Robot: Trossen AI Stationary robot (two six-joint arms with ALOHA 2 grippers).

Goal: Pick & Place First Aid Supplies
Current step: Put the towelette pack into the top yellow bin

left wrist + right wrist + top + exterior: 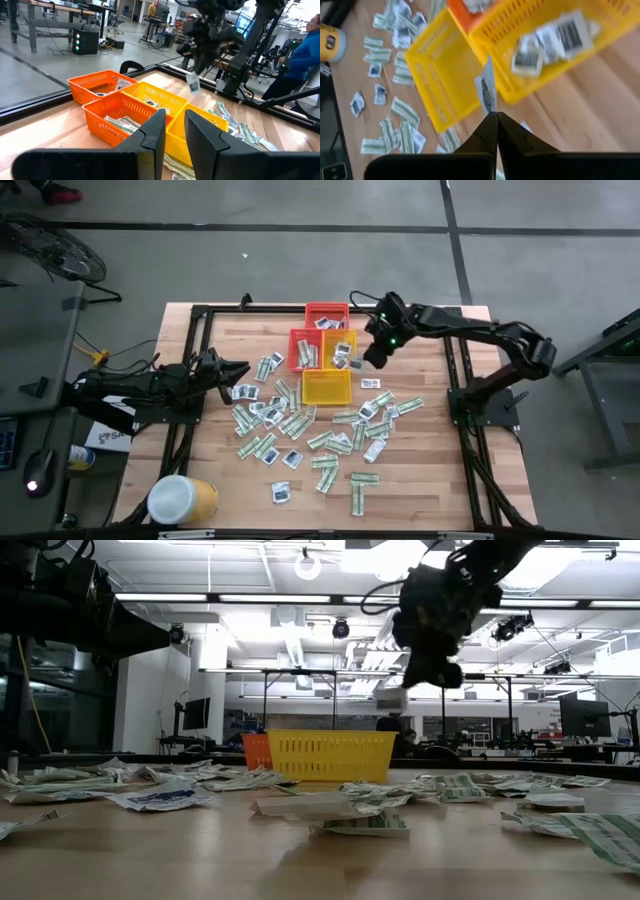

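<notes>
Right claw (492, 116) raised above the worktop (430, 490), hanging just beside the baskets, fingers pinched tight on one small white packet (486, 90) that sticks out past the tips. Right arm stretched from its base at the worktop's right edge, elbow bent, wrist tipped downward. Left of that claw, toward the front edge, the empty yellow basket (437, 75); next to it, a second yellow basket (545, 45) with several white square packets inside. Behind the empty one and left of the second, an orange basket (115, 112) with green-and-white strips, and a red one (326, 313) farther back.

Left claw (172, 132) raised and level over the worktop's left side, fingers parted a little with nothing between them, aimed at the baskets from well apart. Left arm lying nearly flat, reaching in from the left edge.

Loose supplies (290, 425) scattered across the worktop between the two claws and toward the front edge, below and beyond the right claw. Yellow tub (183, 498) with white lid near the front left corner, far from both claws.
</notes>
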